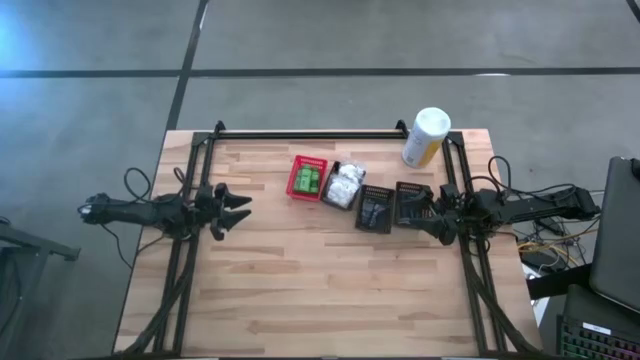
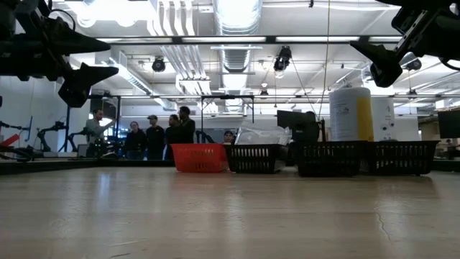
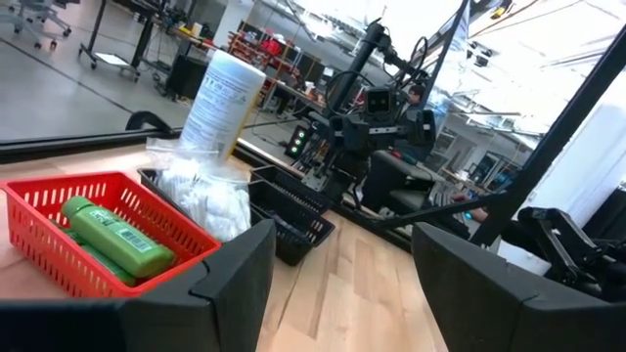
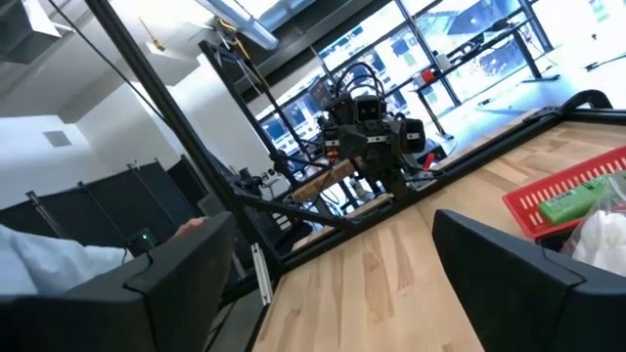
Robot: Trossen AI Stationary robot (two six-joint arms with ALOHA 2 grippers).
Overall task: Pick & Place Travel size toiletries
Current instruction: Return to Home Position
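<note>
The work appears to be at its closing step: both arms are drawn back toward their own sides of the pale wooden desk (image 1: 300,290), heading for rest. The left tool (image 1: 243,208) hangs near the left edge with its fingers spread wide and nothing between them. The right tool (image 1: 430,218) sits near the right edge, equally wide and empty, just beside the rightmost basket.

No loose toiletry shows on the bare wood, so I judge the sorting done. What remains is only to settle each arm home, with the right one kept clear of that neighbouring basket.

By count:
- One red slotted plastic basket (image 3: 29,240) stands at the middle of the desk, toward the far edge, holding at least two green bottles (image 3: 115,238).
- Three black slotted baskets (image 2: 330,160) continue the row toward the right edge.
- The first black basket holds a heap of white crinkly plastic pouches (image 3: 210,200), whose number I cannot tell.
- The contents of the other two are too dark to make out.
- One tall white-and-yellow canister (image 1: 426,137) stands by the far right corner.
</note>
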